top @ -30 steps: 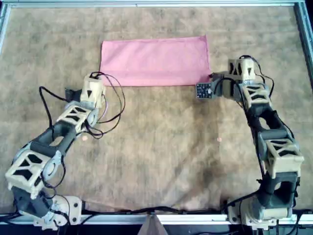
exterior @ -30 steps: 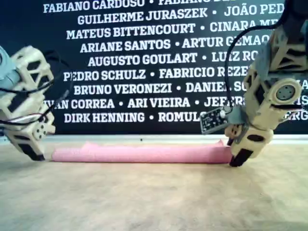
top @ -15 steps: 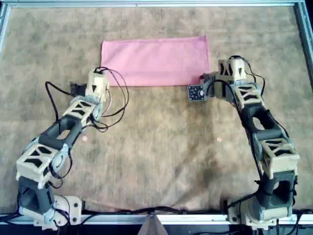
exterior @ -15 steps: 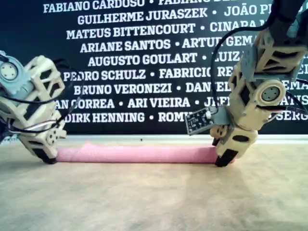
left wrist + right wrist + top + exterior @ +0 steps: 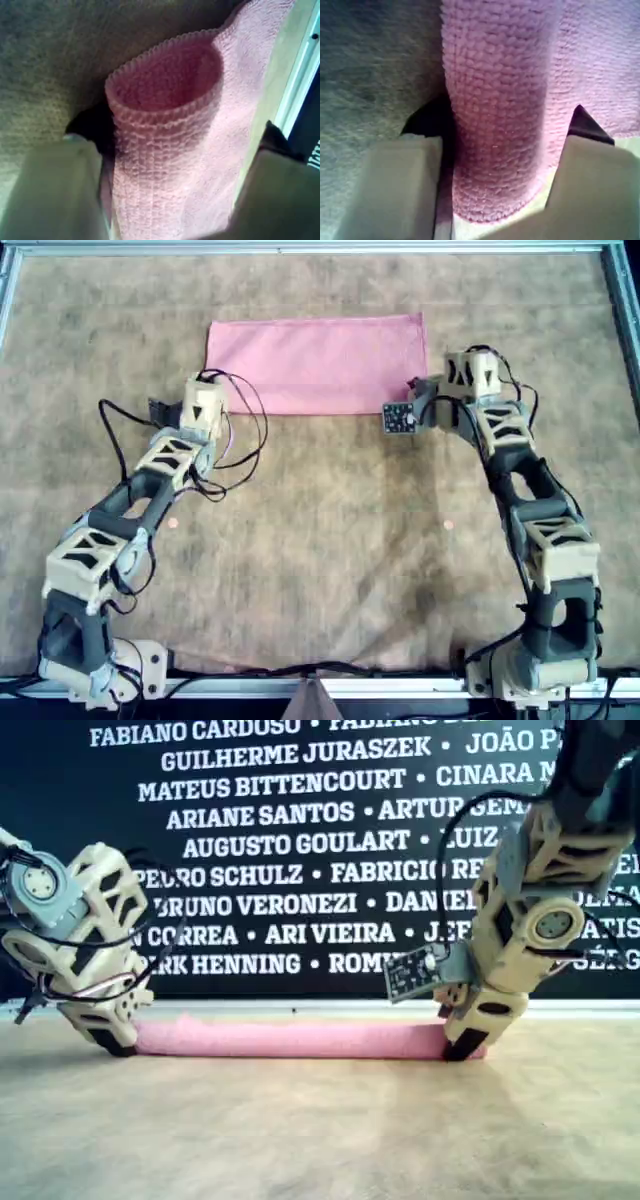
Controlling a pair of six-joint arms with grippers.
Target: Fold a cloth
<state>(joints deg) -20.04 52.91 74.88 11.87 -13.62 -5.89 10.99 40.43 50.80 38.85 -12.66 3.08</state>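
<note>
Both hands have closed in on the cloth (image 5: 316,364), each with open fingers astride its folded edge; it lies lengthwise left-to-right overhead.

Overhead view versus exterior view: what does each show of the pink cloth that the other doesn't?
Only the overhead view shows the plain pink fabric cloth as a wide rectangle on the mottled tan-brown mat, with both arms traced back to their bases at the near edge.

Only the exterior view shows the cloth's low, slightly puffed profile against the dark wall of white names.

Both show one arm's hand at each near corner of the cloth. Neither shows whether the hands are closed on it.
</note>
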